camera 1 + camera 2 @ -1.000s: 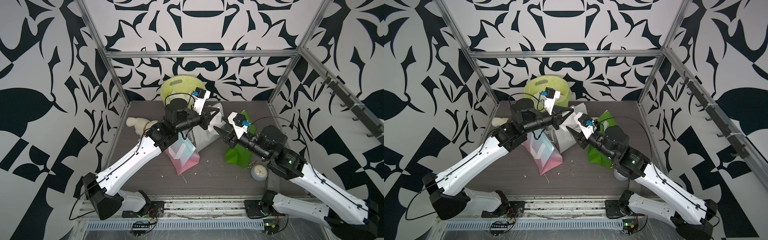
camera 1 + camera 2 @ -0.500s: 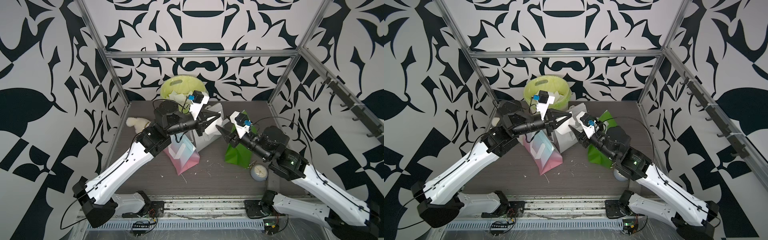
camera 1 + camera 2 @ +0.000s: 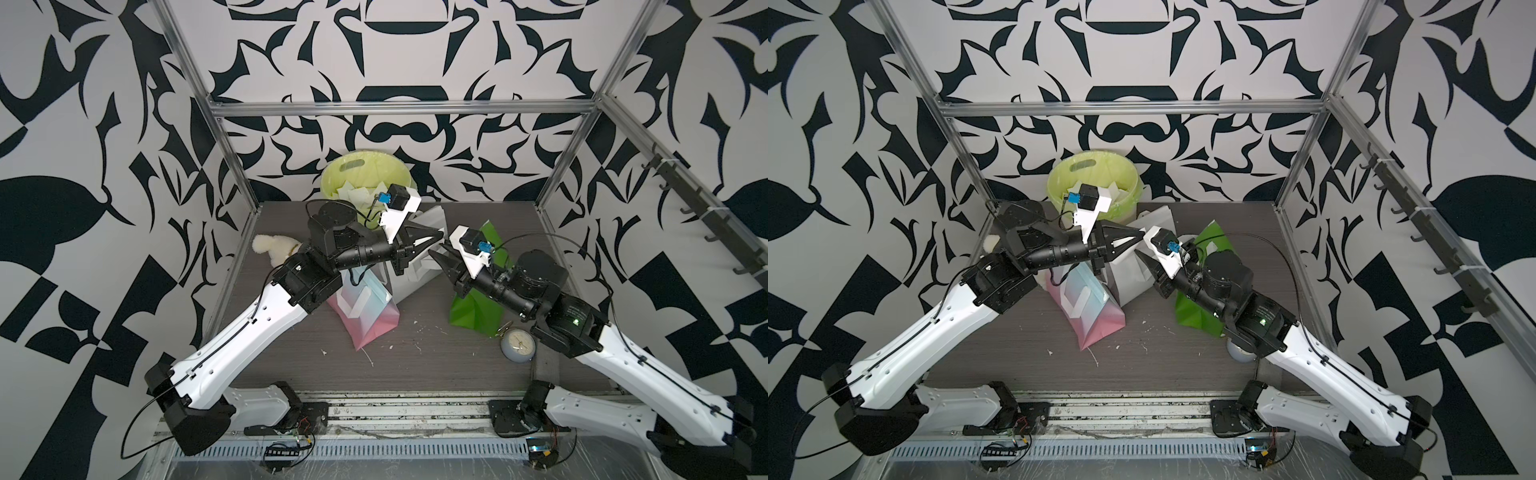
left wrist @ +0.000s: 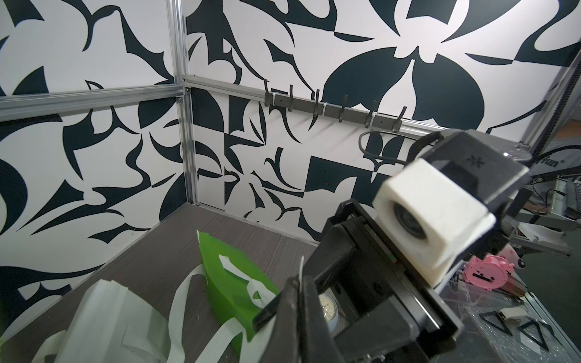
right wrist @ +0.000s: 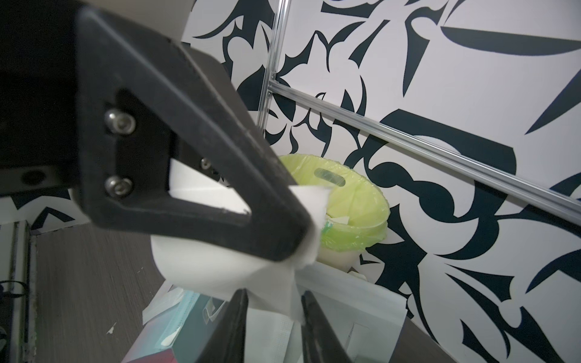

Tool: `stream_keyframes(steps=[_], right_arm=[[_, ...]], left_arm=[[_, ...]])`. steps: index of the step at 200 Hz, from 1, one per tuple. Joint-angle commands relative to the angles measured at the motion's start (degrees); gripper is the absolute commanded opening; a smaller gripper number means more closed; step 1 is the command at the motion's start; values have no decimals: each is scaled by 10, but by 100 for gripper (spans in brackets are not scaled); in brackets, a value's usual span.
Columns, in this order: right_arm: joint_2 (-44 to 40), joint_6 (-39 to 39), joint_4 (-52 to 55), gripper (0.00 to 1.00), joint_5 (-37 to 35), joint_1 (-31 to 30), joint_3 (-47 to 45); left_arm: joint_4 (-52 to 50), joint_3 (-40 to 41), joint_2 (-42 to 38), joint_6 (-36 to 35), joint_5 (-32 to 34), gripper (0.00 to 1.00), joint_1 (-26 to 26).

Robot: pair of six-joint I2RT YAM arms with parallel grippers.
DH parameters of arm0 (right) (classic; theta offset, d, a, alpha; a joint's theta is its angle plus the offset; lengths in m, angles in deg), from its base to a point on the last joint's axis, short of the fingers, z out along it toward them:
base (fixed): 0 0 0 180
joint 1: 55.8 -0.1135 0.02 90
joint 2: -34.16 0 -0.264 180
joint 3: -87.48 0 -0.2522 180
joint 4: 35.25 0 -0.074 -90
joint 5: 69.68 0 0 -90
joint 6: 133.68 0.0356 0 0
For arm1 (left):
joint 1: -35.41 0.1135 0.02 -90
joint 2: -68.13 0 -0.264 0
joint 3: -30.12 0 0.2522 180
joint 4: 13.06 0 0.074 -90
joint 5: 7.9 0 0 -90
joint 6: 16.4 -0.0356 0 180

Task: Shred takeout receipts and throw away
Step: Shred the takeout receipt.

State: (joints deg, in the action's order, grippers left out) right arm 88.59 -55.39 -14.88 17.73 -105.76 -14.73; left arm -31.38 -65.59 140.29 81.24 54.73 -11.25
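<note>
At the far left a cream plush toy (image 3: 266,248) lies on the table (image 3: 415,374), outside the work. Beside it the left arm reaches toward the middle. The left gripper (image 3: 438,238) is clamped tight on a takeout receipt (image 5: 213,273), holding the white sheet up in the air over the bags. Behind it against the back wall stands the lime-lined bin (image 3: 332,183), which already holds torn white scraps (image 3: 353,193). That suggests part of the shredding and discarding is done. Below the held sheet lie a pink-and-teal gift bag (image 3: 370,316) and a white gift bag (image 3: 419,270), with a few tiny paper bits (image 3: 365,353) loose on the table in front of them. Further right, the right gripper (image 5: 274,297) points up at the sheet. In the right wrist view its jaws stand a narrow way apart with the receipt's lower edge hanging between them, not yet pinched. Past it lie a green gift bag (image 3: 473,311) and a small clock (image 3: 517,345). This sheet looks whole, so it has yet to be gripped from both sides, torn and dropped in the bin. Whether more receipts wait inside the bags cannot be told.
</note>
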Motion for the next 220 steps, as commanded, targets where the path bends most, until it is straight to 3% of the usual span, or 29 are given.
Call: stream_keyframes(steps=[1, 22, 46, 109, 130, 168, 192, 203, 220], right_arm=[[-7, 2, -20, 19, 6, 1, 22], [-13, 0, -23, 14, 7, 0, 19], [-21, -2, -21, 29, -6, 0, 18], [-28, 0, -1, 45, 23, 0, 21], [-26, -3, 4, 45, 39, 0, 21], [-21, -1, 14, 35, 61, 1, 25], [-19, 1, 15, 16, 57, 1, 29], [-17, 1, 16, 0, 54, 0, 31], [-11, 1, 25, 0, 48, 0, 37]], left_arm=[[-9, 2, 2, -11, -10, 0, 0], [-15, -2, 3, -16, -11, 0, 0], [-26, -5, 1, -26, -7, 0, 0], [-95, -27, 3, -74, -33, 0, 0], [-98, -28, 3, -76, -38, 0, 0], [-94, -27, 1, -77, -36, 0, 0], [-94, -28, 3, -77, -40, 0, 0], [-94, -28, 3, -76, -37, 0, 0], [-88, -31, 4, -65, -25, 0, 0]])
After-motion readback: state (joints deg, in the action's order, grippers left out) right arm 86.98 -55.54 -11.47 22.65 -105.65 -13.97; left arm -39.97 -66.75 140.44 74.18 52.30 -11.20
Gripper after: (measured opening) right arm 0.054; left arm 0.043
